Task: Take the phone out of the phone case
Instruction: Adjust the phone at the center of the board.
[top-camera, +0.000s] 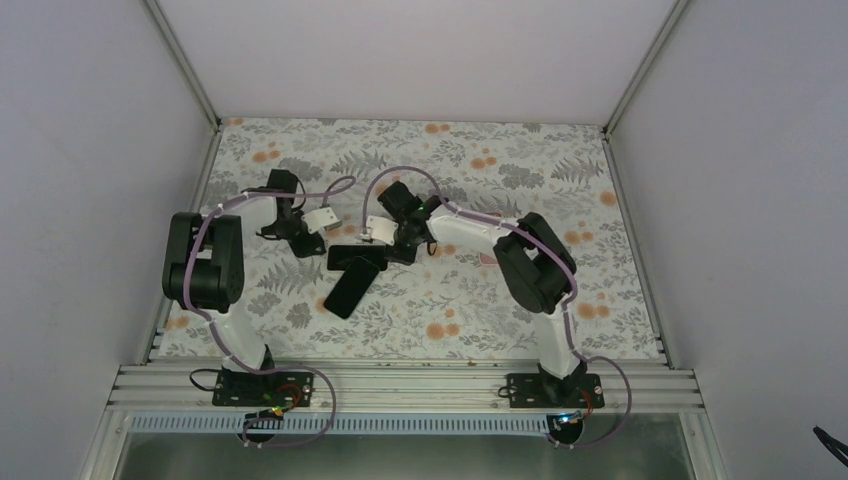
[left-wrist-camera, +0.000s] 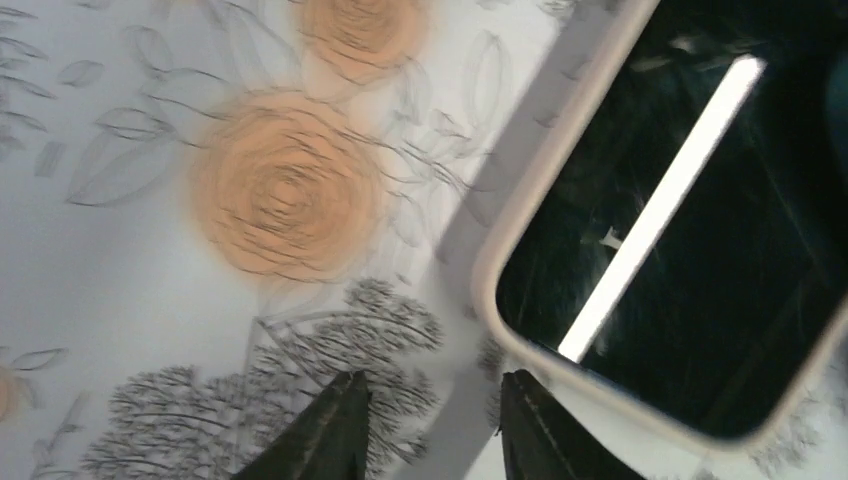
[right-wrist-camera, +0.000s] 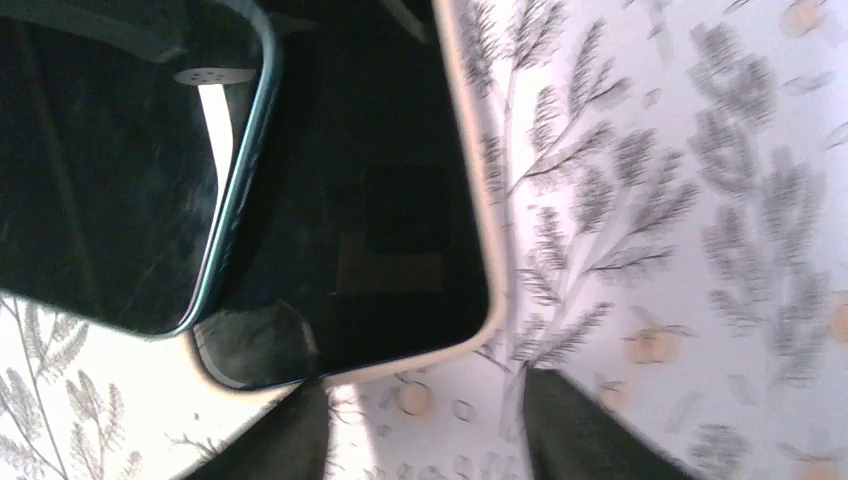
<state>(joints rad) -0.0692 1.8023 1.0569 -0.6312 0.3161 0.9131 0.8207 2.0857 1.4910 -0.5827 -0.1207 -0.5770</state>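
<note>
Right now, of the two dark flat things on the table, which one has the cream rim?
The phone case, whose corner sits by the right tool. The phone overlapping it has a teal edge instead.

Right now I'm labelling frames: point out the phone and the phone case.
phone (right-wrist-camera: 100, 170), right wrist view, on its glossy dark face.
phone case (right-wrist-camera: 400, 230), right wrist view, on its dark inside.
</note>
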